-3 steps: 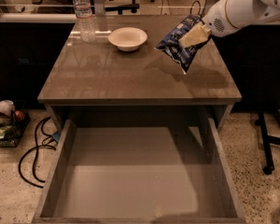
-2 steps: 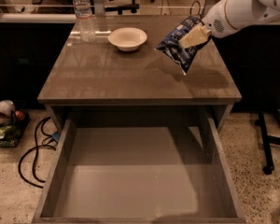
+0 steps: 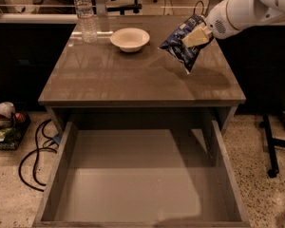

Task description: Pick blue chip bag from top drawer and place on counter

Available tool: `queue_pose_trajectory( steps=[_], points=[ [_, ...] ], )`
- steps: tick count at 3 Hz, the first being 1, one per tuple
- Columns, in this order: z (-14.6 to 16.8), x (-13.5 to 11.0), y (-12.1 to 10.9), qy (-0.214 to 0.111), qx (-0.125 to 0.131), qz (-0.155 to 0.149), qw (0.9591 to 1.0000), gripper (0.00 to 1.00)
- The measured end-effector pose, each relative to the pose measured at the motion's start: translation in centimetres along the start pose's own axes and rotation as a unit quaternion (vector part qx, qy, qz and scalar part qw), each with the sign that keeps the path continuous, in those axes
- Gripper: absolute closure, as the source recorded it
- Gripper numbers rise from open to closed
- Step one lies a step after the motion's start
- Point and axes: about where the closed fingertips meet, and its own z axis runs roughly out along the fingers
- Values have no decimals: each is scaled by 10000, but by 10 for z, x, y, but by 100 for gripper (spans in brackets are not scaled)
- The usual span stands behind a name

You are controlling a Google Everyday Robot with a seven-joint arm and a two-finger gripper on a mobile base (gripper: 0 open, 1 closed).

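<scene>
Nothing had visibly moved over the last second: the arm, the hand and the bag it carried sat in the same spot above the right rear of the tabletop as in the earlier views, so the motion was either paused or very slow. The drawer (image 3: 133,184) was the biggest thing in view, pulled fully out toward the camera, its flat grey bottom bare with nothing lying in it. Behind and above it stretched the glossy brown tabletop (image 3: 133,80), with most of its front and middle free. The white arm (image 3: 256,6) reached in from the upper right corner. The chip bag (image 3: 178,49) hung from its end, dark blue with a lighter label, already out of the drawer and over the right rear part of the tabletop. It looked to hang just clear of the surface, with its shadow falling close beneath and to the right. A white bowl (image 3: 129,39) stood to the left of the bag, near but apart from it, and a water bottle (image 3: 85,13) stood further left at the back edge. The hand (image 3: 197,34) was opening at the bag's upper right edge, so the bag lay below and to the left of it, its long axis slanting down toward a lower corner that pointed at the tabletop. Judging from this, the release was already under way, and the bare patch straight below seemed far enough from the bowl.
</scene>
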Motion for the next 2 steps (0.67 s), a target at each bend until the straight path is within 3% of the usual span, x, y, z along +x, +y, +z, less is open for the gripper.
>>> queue_pose_trajectory(
  steps=[1, 2],
  points=[
    [2, 0, 2, 3, -20, -5, 10000, 12],
    [4, -1, 3, 6, -37, -8, 10000, 0]
  ],
)
